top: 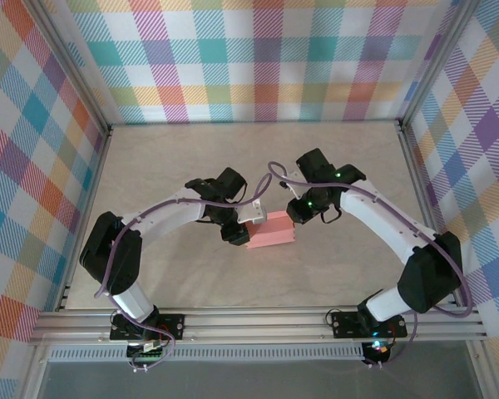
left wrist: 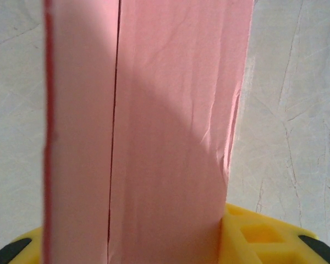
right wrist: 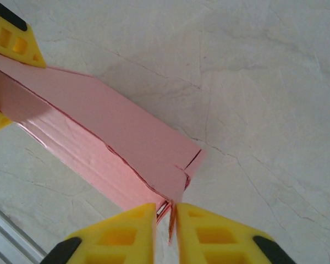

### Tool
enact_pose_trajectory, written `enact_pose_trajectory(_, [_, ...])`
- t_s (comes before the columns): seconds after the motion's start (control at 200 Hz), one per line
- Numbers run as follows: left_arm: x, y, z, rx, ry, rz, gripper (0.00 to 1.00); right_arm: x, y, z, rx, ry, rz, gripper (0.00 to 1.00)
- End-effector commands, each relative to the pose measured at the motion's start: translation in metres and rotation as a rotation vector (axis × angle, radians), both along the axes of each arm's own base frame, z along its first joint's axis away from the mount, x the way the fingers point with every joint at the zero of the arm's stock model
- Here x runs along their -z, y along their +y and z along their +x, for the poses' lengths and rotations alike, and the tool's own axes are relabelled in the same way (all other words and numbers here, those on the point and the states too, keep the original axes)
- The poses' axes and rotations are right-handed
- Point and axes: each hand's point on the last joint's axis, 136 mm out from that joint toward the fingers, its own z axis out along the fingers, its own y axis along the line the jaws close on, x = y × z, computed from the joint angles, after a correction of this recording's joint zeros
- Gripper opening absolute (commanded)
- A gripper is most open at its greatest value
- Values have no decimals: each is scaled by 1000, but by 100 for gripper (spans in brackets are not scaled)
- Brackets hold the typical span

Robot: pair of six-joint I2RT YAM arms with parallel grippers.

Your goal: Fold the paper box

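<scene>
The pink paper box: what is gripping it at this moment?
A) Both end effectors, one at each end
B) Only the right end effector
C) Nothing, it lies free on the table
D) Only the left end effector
A: in the right wrist view the right end effector pinches a thin card edge at one end of the paper box, and the top view shows the left end effector clamped on the other end.

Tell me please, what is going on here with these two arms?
Two robot arms are folding a pink paper box at the middle of the table. The left hand grips one end across its width. The right hand pinches a thin flap at the opposite end. The box already has a long trough shape, but that end looks not fully closed.
</scene>
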Motion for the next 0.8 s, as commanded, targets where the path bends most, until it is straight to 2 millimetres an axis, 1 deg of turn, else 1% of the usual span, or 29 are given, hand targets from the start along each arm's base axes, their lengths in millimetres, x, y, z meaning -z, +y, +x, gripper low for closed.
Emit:
enact_pose_trajectory(0.0, [15,8,-13,7,78,45,41,-2,-5,-9,0,6,-11,11])
enact_pose_trajectory(0.12, [14,8,-14,8,80,43,41,2,-5,-9,-6,12,-20,11])
enact_pose_trajectory(0.19, [13,8,-15,8,79,41,41,5,-7,-7,1,5,-36,17])
enact_pose_trajectory(0.26, [13,8,-15,7,77,43,41,6,-8,-5,6,5,-41,18])
enact_pose_trajectory(0.355, [13,8,-14,8,77,43,41,6,-7,-5,3,7,-38,12])
enact_pose_trajectory(0.46, [14,8,-15,11,80,44,41,8,-7,-5,1,9,-44,8])
enact_pose_trajectory(0.5, [14,8,-15,10,79,45,41,8,-7,-5,0,7,-47,10])
enact_pose_trajectory(0.56, [13,8,-15,11,78,42,41,9,-8,-4,3,6,-54,16])
enact_pose_trajectory(0.61, [14,8,-15,11,79,43,41,9,-8,-4,4,6,-55,10])
enact_pose_trajectory(0.65, [13,7,-15,11,78,42,41,10,-8,-3,4,9,-56,0])
enact_pose_trajectory(0.795, [13,7,-15,9,79,42,41,9,-10,-1,20,4,-65,0])
